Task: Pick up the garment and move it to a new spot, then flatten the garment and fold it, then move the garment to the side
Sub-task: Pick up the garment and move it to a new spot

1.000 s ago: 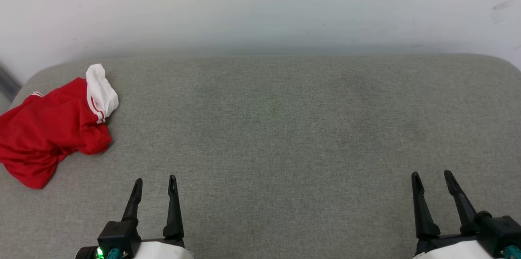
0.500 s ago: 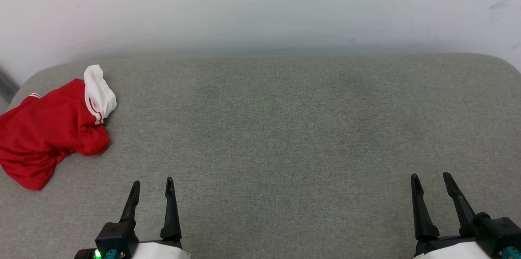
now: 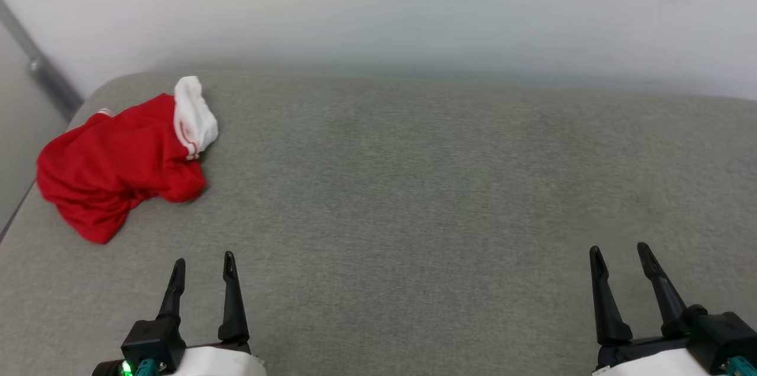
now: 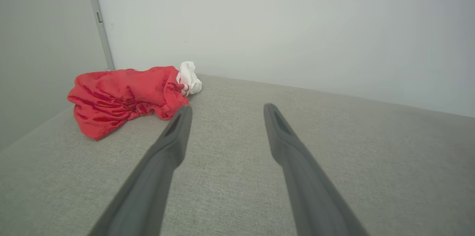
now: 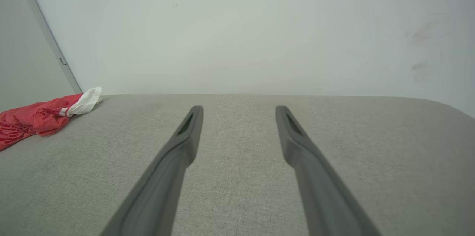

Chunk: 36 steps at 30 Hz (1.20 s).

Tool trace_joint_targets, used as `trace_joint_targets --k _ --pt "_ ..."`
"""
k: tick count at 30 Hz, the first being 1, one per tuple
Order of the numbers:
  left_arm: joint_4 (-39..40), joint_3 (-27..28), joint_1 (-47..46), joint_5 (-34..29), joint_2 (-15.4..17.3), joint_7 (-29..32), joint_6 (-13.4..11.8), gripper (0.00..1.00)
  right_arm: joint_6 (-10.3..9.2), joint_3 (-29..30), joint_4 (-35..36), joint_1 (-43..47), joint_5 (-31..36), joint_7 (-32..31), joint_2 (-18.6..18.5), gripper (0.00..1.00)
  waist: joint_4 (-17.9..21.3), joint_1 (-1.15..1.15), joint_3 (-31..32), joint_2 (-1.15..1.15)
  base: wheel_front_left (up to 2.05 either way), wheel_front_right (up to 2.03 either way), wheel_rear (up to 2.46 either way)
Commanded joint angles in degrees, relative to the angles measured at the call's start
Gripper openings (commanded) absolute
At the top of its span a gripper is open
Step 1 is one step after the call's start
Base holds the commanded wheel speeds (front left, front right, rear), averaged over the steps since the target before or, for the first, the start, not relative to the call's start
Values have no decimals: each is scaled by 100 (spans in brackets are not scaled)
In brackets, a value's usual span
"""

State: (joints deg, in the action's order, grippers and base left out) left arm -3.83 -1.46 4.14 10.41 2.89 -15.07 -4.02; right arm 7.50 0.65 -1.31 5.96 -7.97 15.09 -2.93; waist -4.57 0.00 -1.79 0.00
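The garment [image 3: 118, 163] lies crumpled in a red heap with one white sleeve sticking up, at the far left of the grey cushioned surface [image 3: 414, 187]. In the left wrist view the garment [image 4: 122, 97] sits ahead and to the left of the fingers. The right wrist view catches the garment [image 5: 37, 119] at its left edge. My left gripper [image 3: 203, 263] is open and empty, raised at the near left, well short of the heap. My right gripper [image 3: 620, 252] is open and empty at the near right, far from the garment.
A pale wall [image 3: 378, 3] rises right behind the surface. A dark vertical strip [image 3: 41, 65] runs down the wall at the far left corner. The surface's left edge [image 3: 18, 210] drops off just beside the garment.
The head camera has turned left, so the whole picture has shifted right and the left corner has come into view. The garment lies as before. Both grippers stay open.
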Motion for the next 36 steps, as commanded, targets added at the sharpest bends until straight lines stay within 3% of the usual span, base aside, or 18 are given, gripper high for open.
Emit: trace_joint_targets --k 1,9,23,36 --pt "34 4 11 8 -4 -16 -16 100 -2 -15 59 30 51 12 10 100 -239 0 -6 0 0 0 0" --pt "165 114 166 90 -2 -16 -302 100 -3 -101 135 100 177 11 9 100 -921 0 23 0 0 0 0" --pt "153 294 289 44 -2 -16 -248 100 -3 -163 163 240 277 11 9 100 -2091 0 103 0 0 0 0" --pt "133 376 229 124 -1 -16 -144 100 -3 -241 148 158 367 11 10 100 -2330 0 68 0 0 0 0"
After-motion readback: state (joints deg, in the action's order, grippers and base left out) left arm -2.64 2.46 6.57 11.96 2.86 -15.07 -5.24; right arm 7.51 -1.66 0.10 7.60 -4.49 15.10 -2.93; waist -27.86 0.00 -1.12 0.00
